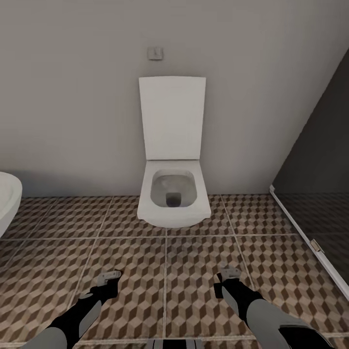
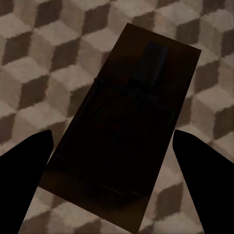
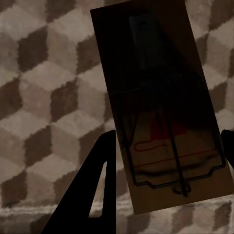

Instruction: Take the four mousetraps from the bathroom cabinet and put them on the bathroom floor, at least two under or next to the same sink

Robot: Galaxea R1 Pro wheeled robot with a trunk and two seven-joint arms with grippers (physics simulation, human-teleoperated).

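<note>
Both claws hang low over the floor in the head view, the left claw and right claw each carrying a small pale slab at its tip, facing a toilet with its lid up. A rounded white sink edges in on the robot's left, a dark glass screen on its right; no cabinet shows here, and the coming move probably means turning left to the sink.

Left wrist view: a trap sits between the dark fingers, which stand wide to either side of it. Whether they actually pinch the board I cannot tell. Its long axis runs along the fingers and outward, bait end away from the camera, over the cube-pattern tiles.

Right wrist view: a second trap lies flush against one finger, the other just touching its far edge, so this claw appears clamped across the board's width. The long axis again points outward from the claw, spring bar nearest the camera
</note>
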